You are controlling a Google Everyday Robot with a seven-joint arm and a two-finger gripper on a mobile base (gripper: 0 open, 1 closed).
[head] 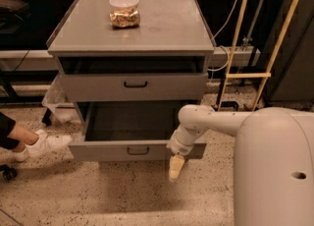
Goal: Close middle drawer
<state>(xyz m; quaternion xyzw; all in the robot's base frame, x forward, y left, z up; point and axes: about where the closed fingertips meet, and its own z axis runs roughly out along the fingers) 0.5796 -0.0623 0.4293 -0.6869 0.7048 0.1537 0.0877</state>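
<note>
The middle drawer (105,150) is a wide grey metal drawer, pulled far out of the cabinet, with a small dark handle (137,150) at the centre of its flat front. Its inside looks empty. Above it, the top drawer (98,87) stands slightly out. The lowest drawer is hidden under the open one. My gripper (175,167) hangs pointing down, just in front of the right part of the middle drawer's front, right of the handle. My white arm (216,122) reaches to it from the right.
A clear container of food (124,12) sits on the cabinet top (167,28). A person's leg and white shoe (41,144) are on the floor at the left of the drawer. A yellow-framed stand (245,75) and cables are at the right. My white body (274,171) fills the lower right.
</note>
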